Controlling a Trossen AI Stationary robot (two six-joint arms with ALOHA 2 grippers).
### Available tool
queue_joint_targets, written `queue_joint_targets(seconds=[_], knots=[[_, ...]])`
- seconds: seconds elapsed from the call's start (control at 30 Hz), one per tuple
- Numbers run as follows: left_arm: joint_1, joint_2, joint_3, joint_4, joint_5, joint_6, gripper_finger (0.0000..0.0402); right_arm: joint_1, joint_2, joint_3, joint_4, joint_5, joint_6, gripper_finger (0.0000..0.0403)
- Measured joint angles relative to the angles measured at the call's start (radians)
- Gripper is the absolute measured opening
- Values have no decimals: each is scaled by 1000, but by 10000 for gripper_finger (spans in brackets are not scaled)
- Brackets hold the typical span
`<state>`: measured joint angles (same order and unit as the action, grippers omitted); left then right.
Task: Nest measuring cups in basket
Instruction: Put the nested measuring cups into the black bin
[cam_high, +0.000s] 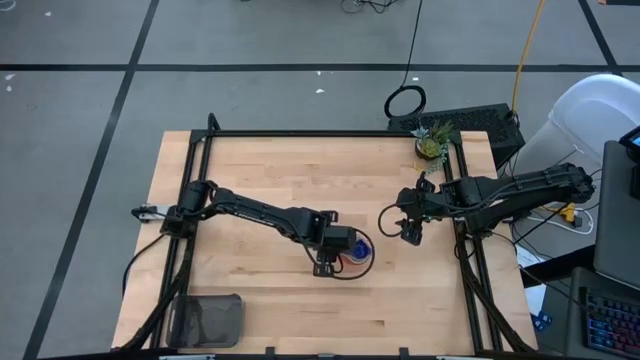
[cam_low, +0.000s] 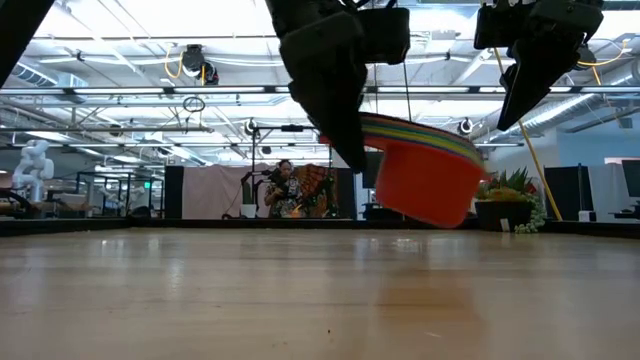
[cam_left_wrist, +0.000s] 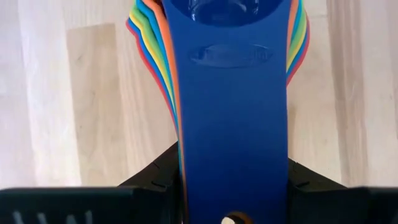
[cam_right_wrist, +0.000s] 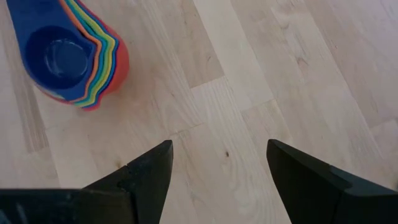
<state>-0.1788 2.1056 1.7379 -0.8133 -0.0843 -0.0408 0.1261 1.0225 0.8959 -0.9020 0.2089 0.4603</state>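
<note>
you are looking at the left gripper (cam_high: 334, 262) near the middle of the table (cam_high: 260, 170), clamped on the stacked handles of the measuring cups (cam_high: 359, 248). the cups are nested into one stack, blue innermost on top (cam_left_wrist: 233, 112) and red outermost at the bottom (cam_low: 428, 185). in the low view the stack hangs clear above the wood, tilted, with the red cup lowest. the basket (cam_high: 208, 320) sits at the table's near left corner, well apart from the stack. the right gripper (cam_high: 411, 232) hovers just to the right of the cups with its fingers (cam_right_wrist: 311, 180) spread apart, holding nothing. a small potted plant (cam_high: 432, 143) stands at the far right edge of the table.
</note>
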Motion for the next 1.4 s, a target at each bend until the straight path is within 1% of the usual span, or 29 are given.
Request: queue_joint_targets(seconds=[0.47,0.7,0.97,1.3,1.4], knots=[[-1,-3,-10,-7,-7,-1,139,0,0,0,-9,0,6,254],[-4,-4,-9,-83,-9,-6,139,0,0,0,-9,0,4,254],[-23,-10,-9,-88,-11,-16,139,0,0,0,-10,0,4,254],[-27,-17,-9,-189,-14,-20,139,0,0,0,-15,-1,8,254],[-27,-35,-24,-189,-21,-20,139,0,0,0,-27,-1,17,254]])
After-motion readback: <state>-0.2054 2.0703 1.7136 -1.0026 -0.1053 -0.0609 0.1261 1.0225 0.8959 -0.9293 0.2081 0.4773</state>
